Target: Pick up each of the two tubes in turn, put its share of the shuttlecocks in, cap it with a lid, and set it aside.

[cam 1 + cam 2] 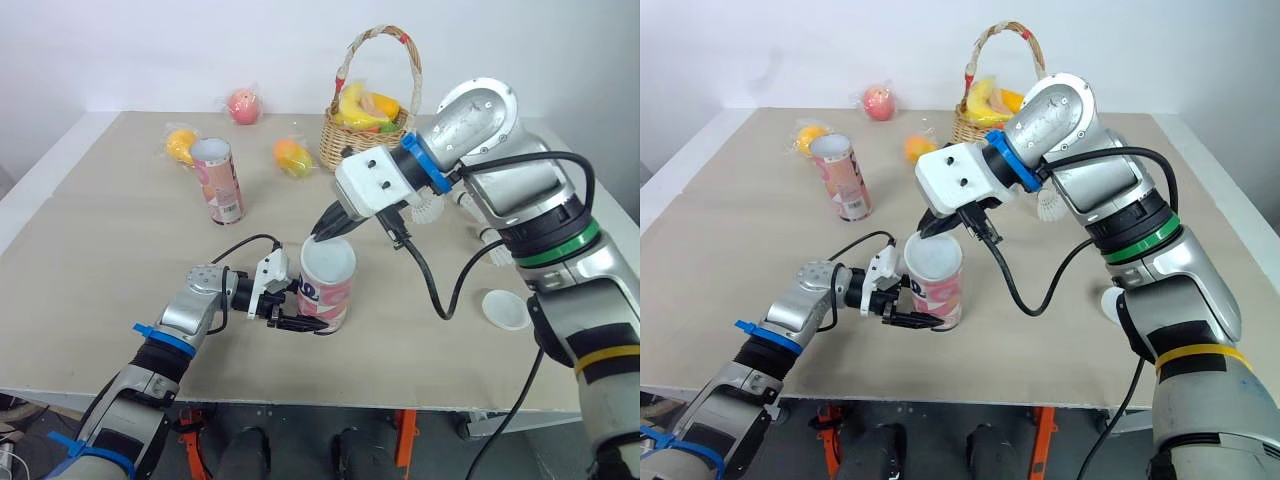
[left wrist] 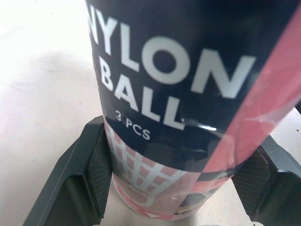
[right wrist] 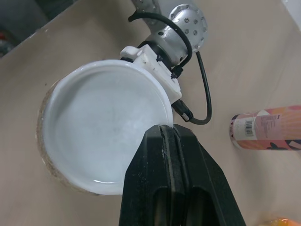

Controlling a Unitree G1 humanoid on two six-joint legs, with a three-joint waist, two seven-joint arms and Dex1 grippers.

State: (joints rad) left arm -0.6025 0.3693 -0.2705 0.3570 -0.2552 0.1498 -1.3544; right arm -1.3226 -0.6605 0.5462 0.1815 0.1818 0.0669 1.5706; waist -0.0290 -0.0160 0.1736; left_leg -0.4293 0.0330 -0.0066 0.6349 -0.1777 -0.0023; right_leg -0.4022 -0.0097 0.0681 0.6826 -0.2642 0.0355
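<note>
A pink and navy tube (image 1: pixel 327 290) stands upright near the table's front middle, with a white lid (image 3: pixel 106 125) sitting on its top. My left gripper (image 1: pixel 303 318) is shut on the tube's lower part, one finger (image 2: pixel 89 174) on each side. My right gripper (image 1: pixel 322 235) is shut, its fingertips at the lid's far rim, pinching it. The second tube (image 1: pixel 218 180) stands open-topped at the back left. A loose white lid (image 1: pixel 505 308) lies at the right. White shuttlecocks (image 1: pixel 492 243) lie beside my right arm, partly hidden by it.
A wicker basket (image 1: pixel 340 150) holding bananas stands at the back middle. Wrapped fruit lies along the back: an orange (image 1: pixel 181 145), a peach (image 1: pixel 243 105) and another orange (image 1: pixel 291 156). Black cables hang from my right wrist near the held tube.
</note>
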